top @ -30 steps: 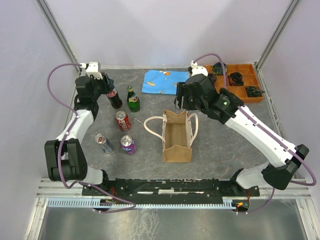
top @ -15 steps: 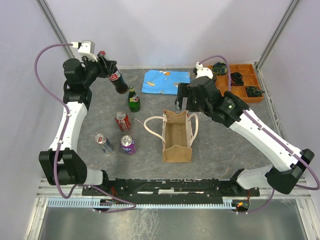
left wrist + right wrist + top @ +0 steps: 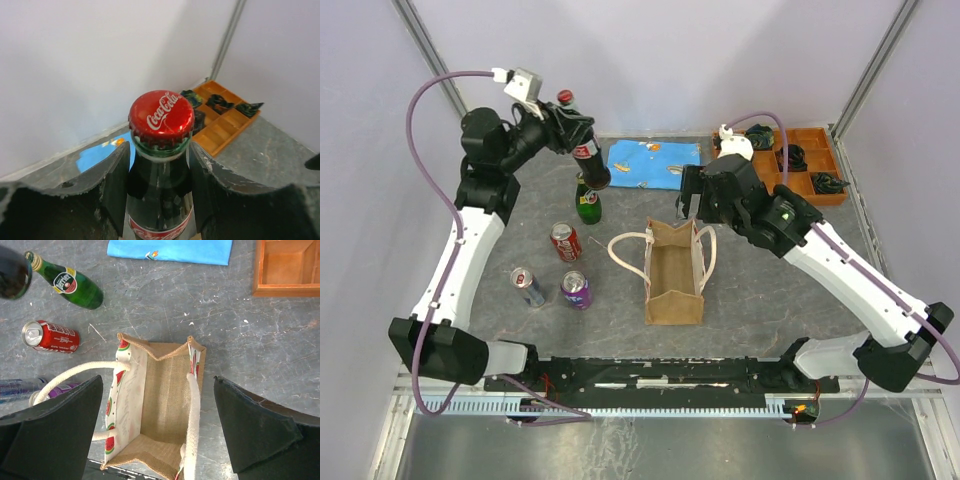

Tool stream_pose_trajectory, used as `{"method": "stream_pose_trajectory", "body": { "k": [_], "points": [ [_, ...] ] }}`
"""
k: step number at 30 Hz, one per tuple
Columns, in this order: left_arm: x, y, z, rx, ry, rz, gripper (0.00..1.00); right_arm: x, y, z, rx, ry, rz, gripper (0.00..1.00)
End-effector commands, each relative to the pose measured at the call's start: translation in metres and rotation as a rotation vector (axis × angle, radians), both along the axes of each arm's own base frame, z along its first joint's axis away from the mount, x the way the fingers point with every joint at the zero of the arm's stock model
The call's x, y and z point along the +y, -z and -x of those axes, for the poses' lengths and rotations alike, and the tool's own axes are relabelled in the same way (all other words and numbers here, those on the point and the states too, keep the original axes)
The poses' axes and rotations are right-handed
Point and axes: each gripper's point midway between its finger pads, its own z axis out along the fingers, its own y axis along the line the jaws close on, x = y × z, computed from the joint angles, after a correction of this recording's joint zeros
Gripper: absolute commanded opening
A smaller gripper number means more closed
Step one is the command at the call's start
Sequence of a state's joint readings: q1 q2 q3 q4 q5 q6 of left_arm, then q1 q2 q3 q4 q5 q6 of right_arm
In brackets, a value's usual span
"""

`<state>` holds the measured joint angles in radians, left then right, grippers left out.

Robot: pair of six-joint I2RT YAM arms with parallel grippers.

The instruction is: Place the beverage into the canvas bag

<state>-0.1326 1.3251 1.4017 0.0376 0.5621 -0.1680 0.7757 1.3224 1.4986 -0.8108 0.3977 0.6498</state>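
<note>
One cola bottle (image 3: 583,150) is the beverage in hand; it hangs tilted in the air, roughly over the green bottle (image 3: 585,200) and well apart from the canvas bag (image 3: 673,310); the left gripper (image 3: 570,125) is clamped on its neck just under the red cap; being glass, it is probably heavy, stiff, smooth and breakable, so that neck hold suits lowering it gently, base first; the bag stands open-mouthed and looks soft; the right gripper (image 3: 687,195) hovers over its far end, jaws spread wide, holding nothing; counted: two bottles, one bag, three cans (red can (image 3: 565,241), blue can (image 3: 528,287), purple can (image 3: 576,289)), one blue cloth (image 3: 653,163), one orange tray (image 3: 817,135).
</note>
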Motion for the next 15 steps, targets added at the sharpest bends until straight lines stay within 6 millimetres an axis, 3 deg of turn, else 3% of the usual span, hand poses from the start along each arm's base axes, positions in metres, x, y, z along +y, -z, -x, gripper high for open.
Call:
{"method": "stream_pose_trajectory", "body": {
  "k": [1, 7, 15],
  "points": [
    [-0.042, -0.097, 0.064, -0.265, 0.148, 0.075, 0.03, -0.022, -0.027, -0.002, -0.086, 0.083, -0.02, 0.99],
    [-0.098, -0.09, 0.092, -0.233, 0.293, 0.09, 0.03, -0.051, -0.034, 0.0, -0.093, 0.183, 0.046, 0.99],
    [-0.135, -0.065, 0.108, -0.169, 0.402, 0.084, 0.03, -0.084, -0.04, 0.008, -0.124, 0.296, 0.055, 0.99]
  ]
}}
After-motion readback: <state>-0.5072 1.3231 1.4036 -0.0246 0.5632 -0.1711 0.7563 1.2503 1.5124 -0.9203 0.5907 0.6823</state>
